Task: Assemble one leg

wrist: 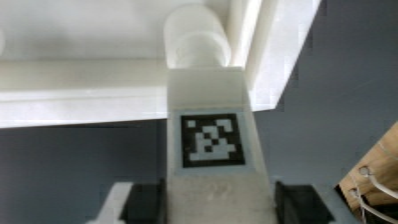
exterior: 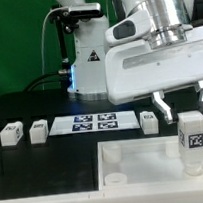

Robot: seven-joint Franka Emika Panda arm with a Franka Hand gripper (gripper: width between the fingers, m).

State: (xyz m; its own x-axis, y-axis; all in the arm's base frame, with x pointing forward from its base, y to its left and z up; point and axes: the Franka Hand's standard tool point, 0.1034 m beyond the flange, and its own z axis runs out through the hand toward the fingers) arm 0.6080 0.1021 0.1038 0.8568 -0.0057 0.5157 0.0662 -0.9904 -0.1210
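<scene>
Black table carries a big flat white panel at the front, with the marker board lying behind it. Three spare legs lie in a row level with that board, two on the exterior view's left and one on its right. The working leg stands upright on the panel's corner on the exterior view's right, tag facing the camera. The wrist view shows its far end at the round corner socket; I can't tell whether it's fully seated. The gripper holds the leg's top end with the jaws closed on it, one on each side. My read: we're mid-insertion, with the leg held but not tightened. The next move probably needs a straight lowering of the held leg, a release of the jaws, then a twist without tilting it in the socket.
</scene>
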